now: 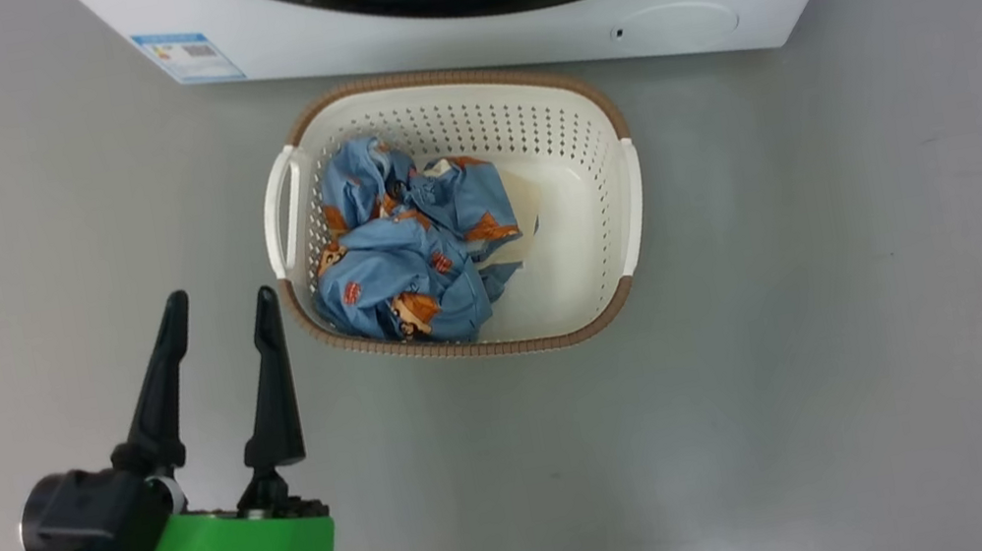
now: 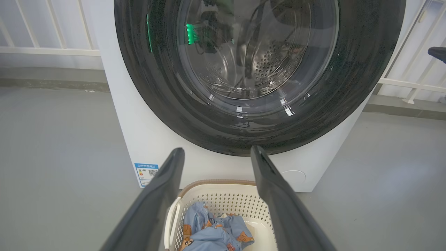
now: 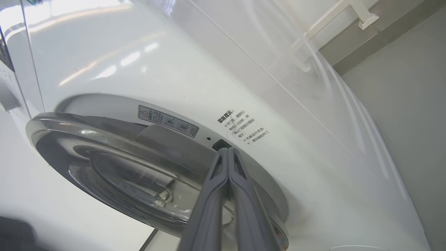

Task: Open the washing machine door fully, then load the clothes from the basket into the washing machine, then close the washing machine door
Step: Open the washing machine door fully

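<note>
Right gripper (image 3: 228, 150) pressed shut, tips at washing machine door (image 3: 115, 167) rim; shd hook behind edge & pull outward slowly.

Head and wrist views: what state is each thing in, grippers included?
washing machine door: not swung open, covering the drum.
basket: upright on the floor.
clothes: crumpled inside the basket.
left gripper: open, empty.
right gripper: shut, tips at a small black slot.

laundry corner: washing machine (image 2: 153, 139), basket (image 1: 574, 262)
</note>
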Controlling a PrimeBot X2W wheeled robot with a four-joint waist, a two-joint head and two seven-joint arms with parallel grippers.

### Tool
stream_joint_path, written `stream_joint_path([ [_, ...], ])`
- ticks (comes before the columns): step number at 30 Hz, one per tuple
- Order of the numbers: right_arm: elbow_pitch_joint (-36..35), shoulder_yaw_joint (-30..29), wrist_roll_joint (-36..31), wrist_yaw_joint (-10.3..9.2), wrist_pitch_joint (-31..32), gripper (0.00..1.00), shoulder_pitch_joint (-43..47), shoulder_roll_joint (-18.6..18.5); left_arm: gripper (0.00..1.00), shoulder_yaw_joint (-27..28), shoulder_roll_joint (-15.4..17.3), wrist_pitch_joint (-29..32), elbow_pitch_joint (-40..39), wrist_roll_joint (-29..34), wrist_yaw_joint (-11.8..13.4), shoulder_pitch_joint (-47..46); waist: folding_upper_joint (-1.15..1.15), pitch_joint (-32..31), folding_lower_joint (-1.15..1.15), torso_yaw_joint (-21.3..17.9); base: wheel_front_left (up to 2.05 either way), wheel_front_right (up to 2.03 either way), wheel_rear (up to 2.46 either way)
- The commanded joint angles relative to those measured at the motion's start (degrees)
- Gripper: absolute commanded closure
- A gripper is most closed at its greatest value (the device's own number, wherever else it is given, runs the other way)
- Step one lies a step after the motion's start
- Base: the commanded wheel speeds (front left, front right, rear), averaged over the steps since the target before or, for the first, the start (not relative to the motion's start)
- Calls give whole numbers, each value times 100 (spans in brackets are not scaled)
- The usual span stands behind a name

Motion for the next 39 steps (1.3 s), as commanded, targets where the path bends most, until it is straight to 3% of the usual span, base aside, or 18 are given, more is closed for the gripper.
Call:
stream_joint_path([
  [1,-100,74,102,-6,71,100,-78,-48,0,161,109,-52,-156,-53,19,-102,0,84,0,54,0,0,0],
  [12,767,-150,1390,-6,1461,100,-1151,-14,0,101,109,-52,-192,-182,81,-299,0,471,0,220,0,0,0],
  [19,1163,-69,1663,-6,2044,100,-1696,100,0,67,109,-52,-189,-291,134,-352,0,615,0,282,0,0,0],
  [39,1753,72,1874,-6,2626,100,-2265,391,0,32,109,-52,-84,-352,201,-372,0,566,0,354,0,0,0],
])
